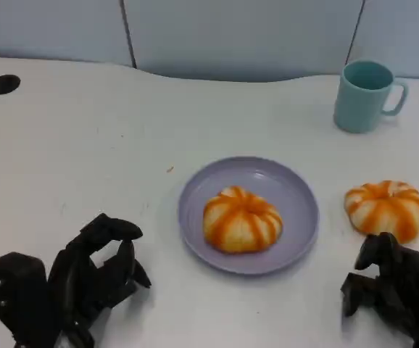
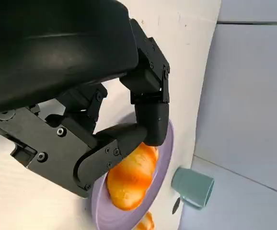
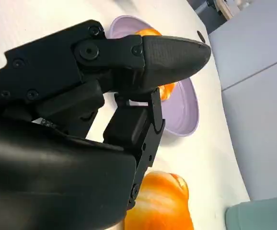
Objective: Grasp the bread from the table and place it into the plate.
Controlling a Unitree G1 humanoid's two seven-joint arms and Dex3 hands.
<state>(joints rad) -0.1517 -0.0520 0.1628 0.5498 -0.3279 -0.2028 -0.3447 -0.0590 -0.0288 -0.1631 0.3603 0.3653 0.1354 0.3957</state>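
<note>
A white table (image 1: 86, 138) is stretching back to pale grey wall panels, with a dark round hole (image 1: 3, 84) showing near its far left corner. A lilac plate (image 1: 296, 190) is sitting near the middle, and one orange-striped bun (image 1: 241, 220) is lying inside it, slightly toward the near side. A second bun (image 1: 386, 209) is resting on the bare table just right of the plate, apart from its rim. Both buns are round domes, so no long axis or heading can be told; their stripes are radiating from the top.

The right hand (image 1: 394, 283) is hovering at the near right, its curled fingers (image 1: 372, 250) sitting just in front of the second bun, close to it but not gripping it. The left hand (image 1: 97, 272) is hovering at the near left, well apart from the plate, fingers loosely curled with gaps between them and holding nothing.

A teal mug (image 1: 365, 96) is standing upright at the far right, handle pointing right.
</note>
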